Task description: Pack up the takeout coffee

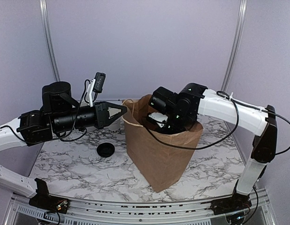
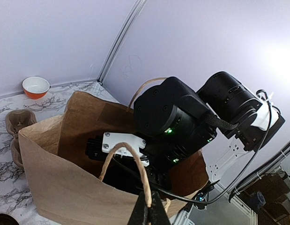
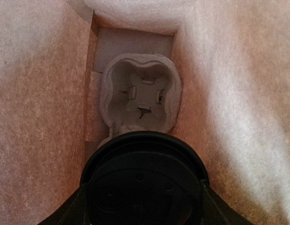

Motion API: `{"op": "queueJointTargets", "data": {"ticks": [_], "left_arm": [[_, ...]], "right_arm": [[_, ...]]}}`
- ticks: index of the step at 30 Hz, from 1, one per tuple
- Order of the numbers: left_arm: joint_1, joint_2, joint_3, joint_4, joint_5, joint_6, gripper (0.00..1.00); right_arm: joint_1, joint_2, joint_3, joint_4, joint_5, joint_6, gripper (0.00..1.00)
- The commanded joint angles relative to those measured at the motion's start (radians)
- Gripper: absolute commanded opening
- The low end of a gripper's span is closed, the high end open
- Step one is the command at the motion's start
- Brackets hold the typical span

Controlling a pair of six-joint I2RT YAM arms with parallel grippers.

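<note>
Holding takeout coffee (image 3: 144,180) inside paper bag (image 1: 154,154) – right claw (image 3: 142,208) pinching it, black lid up; pulp carrier (image 3: 140,98) at bag's bottom. Left claw (image 2: 147,213) – pressed together on bag's handle (image 2: 131,157).

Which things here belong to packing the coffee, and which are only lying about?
Job: takeout coffee in right gripper; paper bag, handle in left gripper; cup carrier inside bag.
Lying about: orange bowl; black round piece on table; brown pulp carrier beside bag.
</note>
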Motion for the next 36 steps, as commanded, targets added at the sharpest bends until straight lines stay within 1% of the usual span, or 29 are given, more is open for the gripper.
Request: {"op": "queueJointTargets", "data": {"ticks": [1, 7, 11, 14, 18, 22, 26, 32, 36], "left_arm": [[0.002, -0.021, -0.009, -0.010, -0.028, 0.007, 0.00], [0.002, -0.007, 0.000, -0.016, -0.043, 0.013, 0.00], [0.002, -0.002, 0.005, -0.020, -0.048, 0.016, 0.00], [0.002, 0.005, 0.008, -0.024, -0.056, 0.019, 0.00], [0.002, 0.011, 0.011, -0.037, -0.095, 0.012, 0.00], [0.003, 0.013, 0.011, -0.056, -0.159, -0.001, 0.00], [0.003, 0.013, 0.011, -0.056, -0.187, -0.009, 0.00], [0.002, 0.020, 0.013, -0.059, -0.197, -0.018, 0.00], [0.002, 0.022, 0.013, -0.058, -0.199, -0.022, 0.00]], "right_arm": [[0.014, -0.006, -0.027, -0.022, -0.021, 0.003, 0.51], [0.028, -0.021, -0.074, 0.008, -0.023, 0.024, 0.51], [0.035, -0.028, -0.069, 0.005, -0.006, 0.037, 0.51], [0.042, -0.027, -0.028, -0.012, 0.009, 0.045, 0.51], [0.052, -0.019, 0.076, -0.058, 0.029, 0.051, 0.51], [0.064, -0.030, 0.092, -0.066, 0.025, 0.062, 0.51], [0.072, -0.051, 0.051, -0.058, 0.015, 0.078, 0.51], [0.074, -0.096, -0.100, 0.017, -0.015, 0.097, 0.52], [0.074, -0.103, -0.151, 0.058, -0.027, 0.104, 0.52]]}}
